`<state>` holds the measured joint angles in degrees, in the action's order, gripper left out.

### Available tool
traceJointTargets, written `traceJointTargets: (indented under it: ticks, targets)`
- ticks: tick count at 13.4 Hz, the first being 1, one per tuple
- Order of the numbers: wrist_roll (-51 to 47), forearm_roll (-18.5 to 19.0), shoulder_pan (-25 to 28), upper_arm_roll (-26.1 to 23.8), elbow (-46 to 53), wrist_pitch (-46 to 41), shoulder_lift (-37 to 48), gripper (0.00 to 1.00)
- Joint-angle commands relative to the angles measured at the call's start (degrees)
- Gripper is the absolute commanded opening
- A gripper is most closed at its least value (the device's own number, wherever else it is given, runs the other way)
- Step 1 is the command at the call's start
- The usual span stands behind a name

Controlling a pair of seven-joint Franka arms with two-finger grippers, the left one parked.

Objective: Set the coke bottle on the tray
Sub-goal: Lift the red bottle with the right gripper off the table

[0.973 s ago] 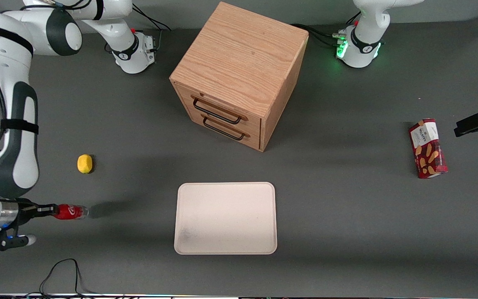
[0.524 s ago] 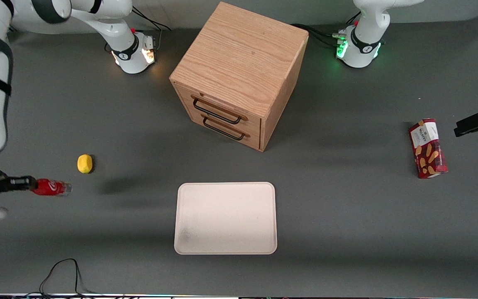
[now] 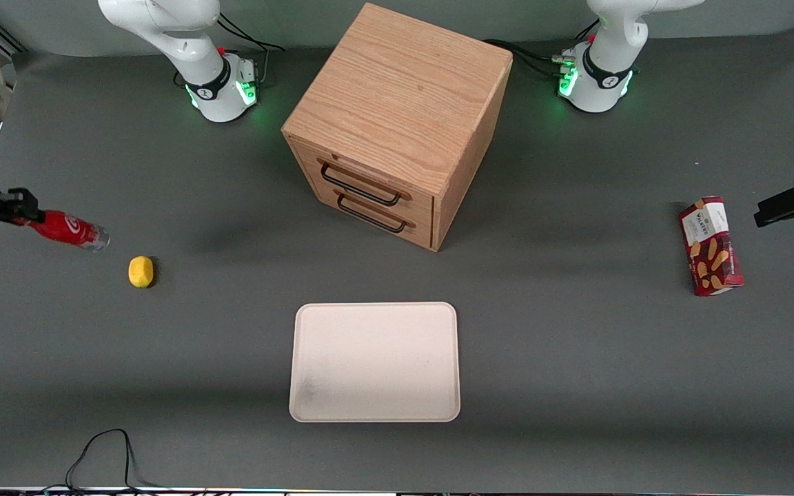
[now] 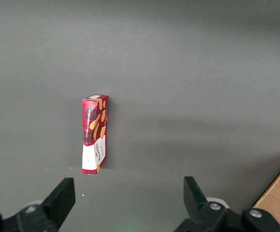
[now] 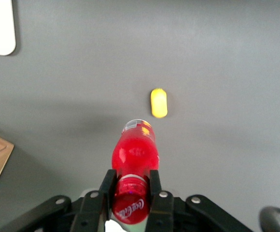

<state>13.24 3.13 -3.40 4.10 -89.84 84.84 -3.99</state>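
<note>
There is one coke bottle (image 3: pixel 66 229), pinched at its cap end by the one working gripper (image 3: pixel 16 210) up above the table, nearer to the front camera than the single yellow lemon-like thing (image 3: pixel 140 271). I count one tray (image 3: pixel 375 362), lying in front of the one wooden cabinet (image 3: pixel 397 124), which has two drawers, each with one black handle. One red snack box (image 3: pixel 710 246) lies toward the parked arm's end of the table, well apart from the cabinet.

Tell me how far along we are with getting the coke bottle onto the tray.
Done: the hand has gripped the coke bottle and holds it lifted above the table, at the working arm's end, near the lemon. In hand: carrying it; in the wrist view the fingers clamp it on both sides. Left: bring the bottle over the tray, which holds nothing, set it down and release.
</note>
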Motion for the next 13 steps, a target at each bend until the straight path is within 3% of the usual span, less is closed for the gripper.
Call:
traceJointTargets:
  ticks: [1, 7, 13]
  targets:
    - [-2.49, 0.74, 0.59, -0.31, 1.14, -0.81, 0.84, 0.00]
    - [-13.21, 0.83, 1.47, -6.28, 20.98, -11.69, -12.67, 0.00]
    - [-28.59, 0.83, 7.43, -9.28, 37.88, -11.46, -29.82, 0.00]
